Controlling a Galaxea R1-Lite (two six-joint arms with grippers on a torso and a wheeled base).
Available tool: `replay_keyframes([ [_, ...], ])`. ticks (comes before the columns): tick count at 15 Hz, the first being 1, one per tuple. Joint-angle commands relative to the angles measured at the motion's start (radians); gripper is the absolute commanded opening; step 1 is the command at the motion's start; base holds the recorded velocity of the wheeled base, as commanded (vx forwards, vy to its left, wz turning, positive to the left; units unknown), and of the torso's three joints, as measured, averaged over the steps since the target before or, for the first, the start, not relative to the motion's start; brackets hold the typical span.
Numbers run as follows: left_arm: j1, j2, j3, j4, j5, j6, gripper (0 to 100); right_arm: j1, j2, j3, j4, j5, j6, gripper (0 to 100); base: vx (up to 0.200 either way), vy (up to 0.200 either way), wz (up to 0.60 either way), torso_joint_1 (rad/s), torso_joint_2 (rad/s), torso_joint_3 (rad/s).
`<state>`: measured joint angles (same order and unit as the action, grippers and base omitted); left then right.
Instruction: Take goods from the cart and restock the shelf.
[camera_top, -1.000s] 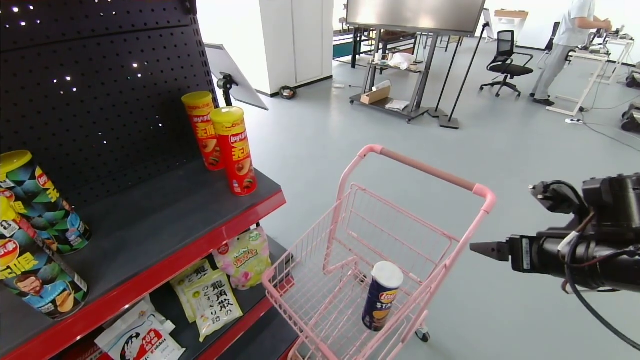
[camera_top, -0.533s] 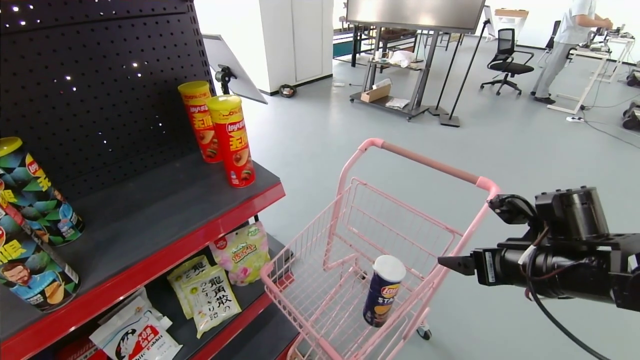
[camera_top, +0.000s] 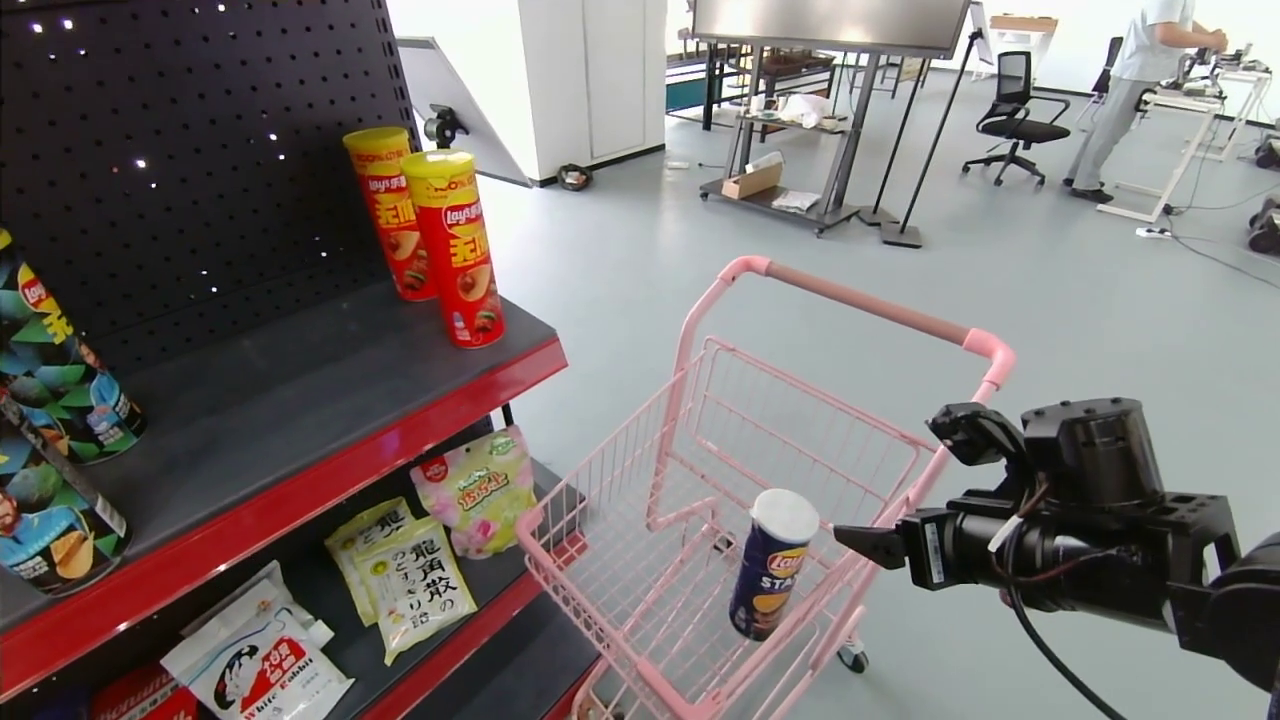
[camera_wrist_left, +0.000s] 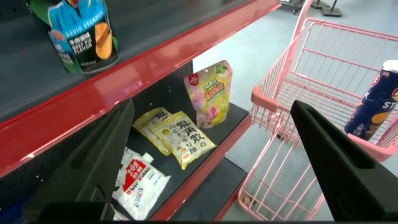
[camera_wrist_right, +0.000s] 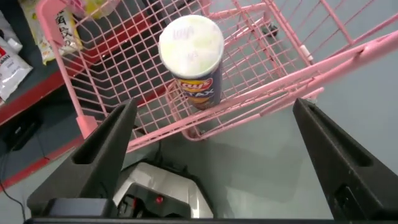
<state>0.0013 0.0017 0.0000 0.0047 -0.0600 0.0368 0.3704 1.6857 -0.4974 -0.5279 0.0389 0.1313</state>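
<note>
The blue chip can (camera_top: 770, 580) stands lid up on the floor of the pink cart (camera_top: 860, 315), at about 5 o'clock in the head view. The right gripper (camera_top: 862, 545) hangs just outside the cart's side wall, at 3 o'clock from the can and apart from it, jaws spread wide and holding nothing. The left gripper (camera_wrist_left: 211, 118) also has its jaws open and empty, low beside the shelf (camera_top: 300, 400). The shelf sits at 9 o'clock from the cart; two red cans (camera_top: 455, 250) stand at its 1 o'clock corner, dark patterned cans (camera_top: 50, 350) at its 9 o'clock end, and snack bags (camera_top: 420, 590) lie on the level below
</note>
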Motion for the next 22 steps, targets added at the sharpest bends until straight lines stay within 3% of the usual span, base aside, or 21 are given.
replay_keyframes([
  [1,0.0,0.001,0.0,0.0,0.0,0.0,100,0.027,0.002,0.007,0.0,-0.002,0.001,100,0.0,0.0,0.0,-0.144,0.39,0.232],
  [17,0.0,0.001,0.0,-0.002,0.0,0.002,100,0.048,0.031,-0.012,-0.05,-0.013,-0.055,100,0.0,0.0,0.0,-0.106,0.3,0.192],
  [22,0.0,0.001,0.0,0.0,0.0,0.0,100,0.058,0.068,-0.058,-0.054,-0.011,-0.062,100,0.0,0.0,0.0,-0.016,0.06,0.042],
])
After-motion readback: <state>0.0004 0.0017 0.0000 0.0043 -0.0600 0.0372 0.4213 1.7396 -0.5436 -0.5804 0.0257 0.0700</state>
